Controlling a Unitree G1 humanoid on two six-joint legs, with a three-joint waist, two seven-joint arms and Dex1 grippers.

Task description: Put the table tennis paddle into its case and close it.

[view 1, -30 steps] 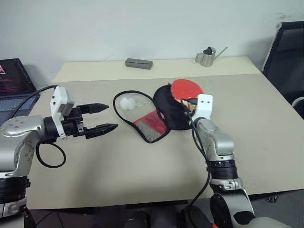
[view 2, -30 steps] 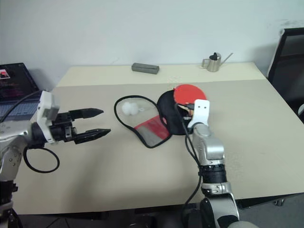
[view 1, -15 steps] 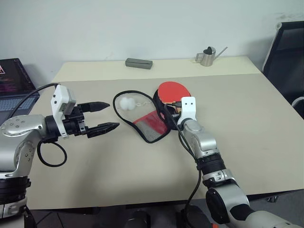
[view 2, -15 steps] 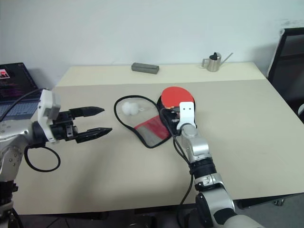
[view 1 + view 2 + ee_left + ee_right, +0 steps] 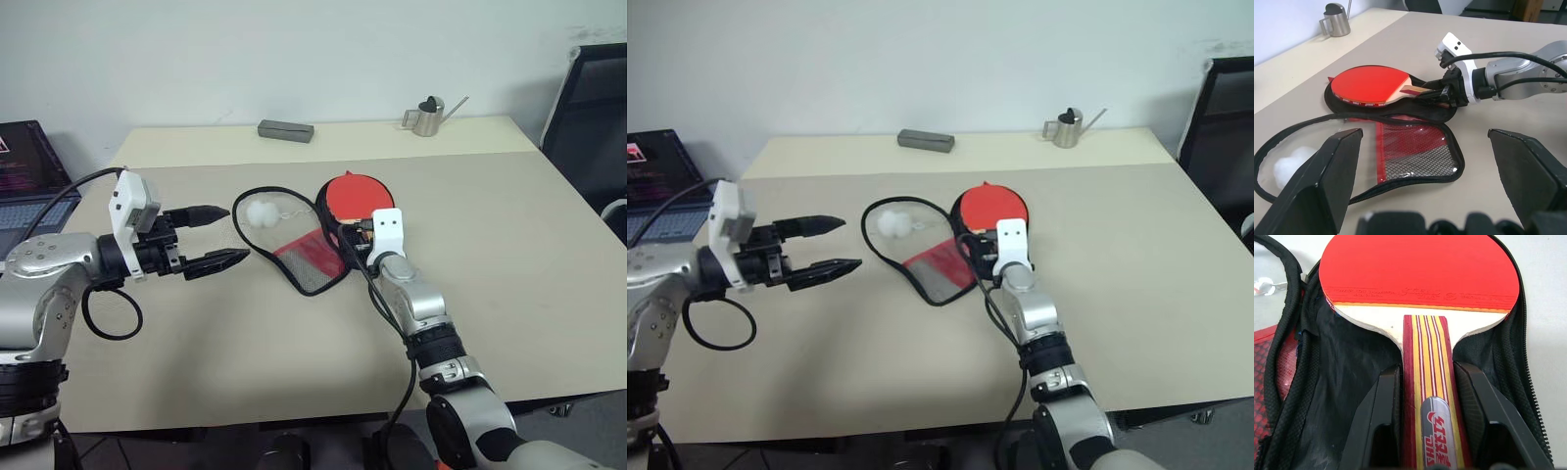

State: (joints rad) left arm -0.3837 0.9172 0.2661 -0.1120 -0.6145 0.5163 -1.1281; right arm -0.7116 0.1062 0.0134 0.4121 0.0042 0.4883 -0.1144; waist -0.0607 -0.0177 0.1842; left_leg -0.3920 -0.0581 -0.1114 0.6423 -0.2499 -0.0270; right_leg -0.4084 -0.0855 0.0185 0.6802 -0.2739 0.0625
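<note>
The right gripper [image 5: 1427, 431], its two black fingers [image 5: 1383, 416] clamped on the striped wooden handle of the round red-rubber-faced table tennis paddle [image 5: 1420, 279], holds the blade over the black lining of the open paddle-shaped black zip case [image 5: 1400, 147]; the handle's butt end is cut off at the frame edge. The case lies unzipped on the beige table [image 5: 294, 343], its mesh flap spread flat, a white pom-pom [image 5: 261, 211] within its rim. The left gripper [image 5: 217, 237] hovers apart from the case, jaws wide and empty.

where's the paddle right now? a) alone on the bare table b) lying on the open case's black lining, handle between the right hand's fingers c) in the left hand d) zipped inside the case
b: the right hand grips the handle of the paddle, which lies over the black lining of the open case.
</note>
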